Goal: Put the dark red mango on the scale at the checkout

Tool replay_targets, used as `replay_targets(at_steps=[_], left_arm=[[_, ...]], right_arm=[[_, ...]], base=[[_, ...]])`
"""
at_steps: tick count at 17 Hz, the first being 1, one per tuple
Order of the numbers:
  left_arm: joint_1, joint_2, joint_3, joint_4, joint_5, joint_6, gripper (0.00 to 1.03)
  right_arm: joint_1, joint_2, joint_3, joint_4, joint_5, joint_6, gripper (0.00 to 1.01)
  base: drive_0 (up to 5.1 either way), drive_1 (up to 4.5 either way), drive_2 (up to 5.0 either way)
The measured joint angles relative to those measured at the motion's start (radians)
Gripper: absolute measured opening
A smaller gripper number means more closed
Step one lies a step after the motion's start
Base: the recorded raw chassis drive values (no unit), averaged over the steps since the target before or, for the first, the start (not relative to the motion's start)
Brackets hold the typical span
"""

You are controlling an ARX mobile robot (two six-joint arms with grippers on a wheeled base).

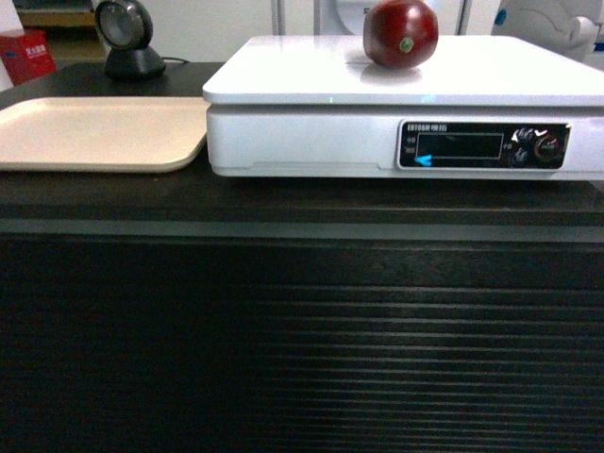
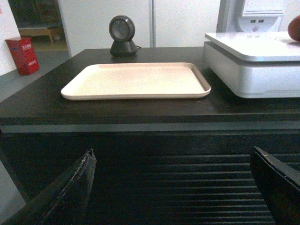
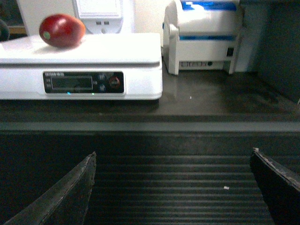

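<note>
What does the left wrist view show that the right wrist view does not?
Only the left wrist view shows the beige tray, the round black scanner behind it and a red box on the floor. Only the right wrist view shows the scale's display and a white printer. Both show the scale, the dark red mango, the checkout and open gripper fingers.

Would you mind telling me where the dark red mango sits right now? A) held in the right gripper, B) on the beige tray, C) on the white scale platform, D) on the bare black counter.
C: the dark red mango rests on the scale, while the beige tray beside it holds nothing and both grippers stand open and low in front of the counter.
</note>
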Motion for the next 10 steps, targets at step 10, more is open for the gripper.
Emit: replay_targets(at_steps=[10], left_arm=[[0.0,0.0,0.0,-0.001,0.002,0.0,0.98]], right_arm=[[0.0,0.0,0.0,0.002,0.0,0.0,0.98]], base=[[0.0,0.0,0.0]])
